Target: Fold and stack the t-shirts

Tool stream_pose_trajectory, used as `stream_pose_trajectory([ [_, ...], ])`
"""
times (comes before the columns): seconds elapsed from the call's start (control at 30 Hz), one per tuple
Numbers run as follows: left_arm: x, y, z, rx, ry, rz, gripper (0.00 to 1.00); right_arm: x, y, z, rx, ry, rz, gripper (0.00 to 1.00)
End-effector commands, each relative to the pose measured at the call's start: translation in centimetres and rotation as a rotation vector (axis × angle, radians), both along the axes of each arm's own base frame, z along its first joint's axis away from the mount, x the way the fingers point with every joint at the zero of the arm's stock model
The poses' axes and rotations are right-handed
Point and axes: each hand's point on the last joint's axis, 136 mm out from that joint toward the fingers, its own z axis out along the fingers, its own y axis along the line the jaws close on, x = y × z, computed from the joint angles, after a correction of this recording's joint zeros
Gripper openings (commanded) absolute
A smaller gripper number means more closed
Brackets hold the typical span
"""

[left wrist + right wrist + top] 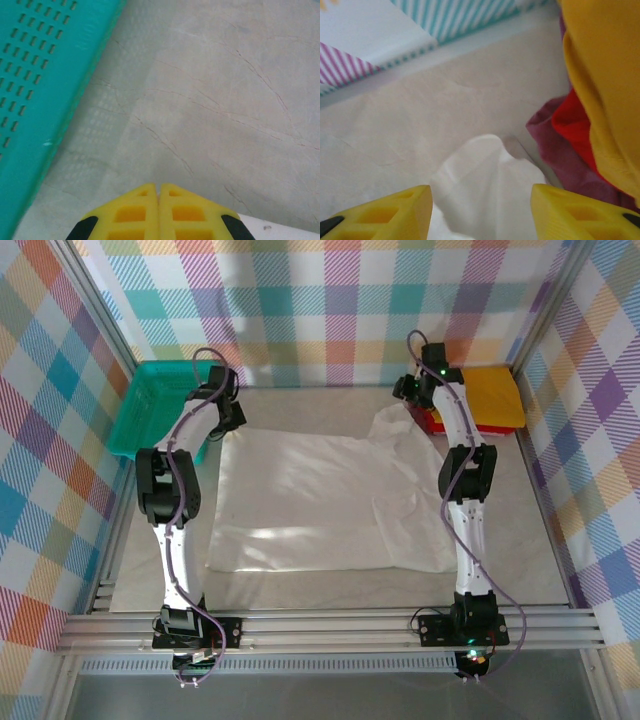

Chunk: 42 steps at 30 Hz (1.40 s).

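Scene: Two arms reach to the far side of the table (350,592), one at each far corner of a white t-shirt (320,505).
White t-shirt: Spread flat and wrinkled across the middle of the table, its far right corner bunched up.
Other shirts: A mustard-yellow t-shirt (492,395) lies on a red t-shirt (572,127) in the far right corner of the table.
Left gripper (159,186): Clenched, fingers pressed together on the white t-shirt's far left corner, over bare table beside the teal mesh basket (150,410).
Right gripper (481,191): Fingers spread wide either side of the raised white fold (485,165), not pinching it.
Step in hand: Probably taking hold of the far edge to begin a fold.
Doing it well: Each gripper should pinch a single layer right at its far corner, then both should carry the edge toward the near side level and together, so the thin cloth does not skew or bunch. The right arm needs to keep clear of the yellow and red shirts close by.
Top view adds: The shirt's full outline and both arms' positions.
Wrist views add: How the fingers stand, the red cloth under the yellow, and a sliver of white cloth just right of the left fingers.
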Motion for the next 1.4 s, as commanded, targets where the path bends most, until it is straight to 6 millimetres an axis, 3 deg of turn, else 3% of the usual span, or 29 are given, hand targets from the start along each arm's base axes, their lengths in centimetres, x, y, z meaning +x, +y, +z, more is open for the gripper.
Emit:
stream_pose_trajectory([
  [0.0, -0.6, 2.9, 1.8, 0.021, -0.036, 0.081, 0.0, -0.8, 0.1, -2.5, 0.023, 0.072, 0.008, 0.55],
  [0.3, 0.1, 2.2, 1.2, -0.014, -0.035, 0.05, 0.0, -0.8, 0.9, -5.3, 0.069, 0.109, 0.031, 0.58],
  [0.47, 0.4, 1.8, 0.8, -0.032, -0.029, 0.035, 0.0, -0.4, 2.5, -6.0, 0.134, 0.099, 0.074, 0.55],
  [0.53, 0.4, 1.7, 0.8, -0.033, -0.025, 0.034, 0.0, -0.4, 2.5, -5.7, 0.132, 0.096, 0.073, 0.49],
  [0.6, 0.4, 1.8, 0.7, -0.03, -0.025, 0.034, 0.0, -0.3, 2.4, -5.1, 0.128, 0.086, 0.067, 0.39],
  [0.67, 0.4, 1.8, 0.8, -0.026, -0.027, 0.033, 0.0, -0.5, 2.2, -4.3, 0.114, 0.083, 0.058, 0.38],
  [0.73, 0.5, 1.8, 0.8, -0.028, -0.029, 0.031, 0.0, -0.6, 1.9, -3.2, 0.1, 0.075, 0.049, 0.53],
  [0.83, 0.5, 1.7, 0.8, -0.034, -0.027, 0.028, 0.0, -0.8, 1.8, -0.3, 0.1, 0.045, 0.047, 0.57],
  [0.97, 0.4, 1.7, 0.7, -0.033, -0.027, 0.029, 0.0, -1.1, 1.6, 2.3, 0.096, 0.01, 0.043, 0.44],
  [1.07, 0.5, 1.6, 0.6, -0.037, -0.029, 0.027, 0.0, -0.7, 1.5, 1.3, 0.079, 0.003, 0.047, 0.51],
  [1.37, 0.8, 0.7, 0.5, -0.05, -0.032, -0.005, 0.0, 0.5, 2.1, -3.6, 0.121, 0.04, 0.041, 0.54],
])
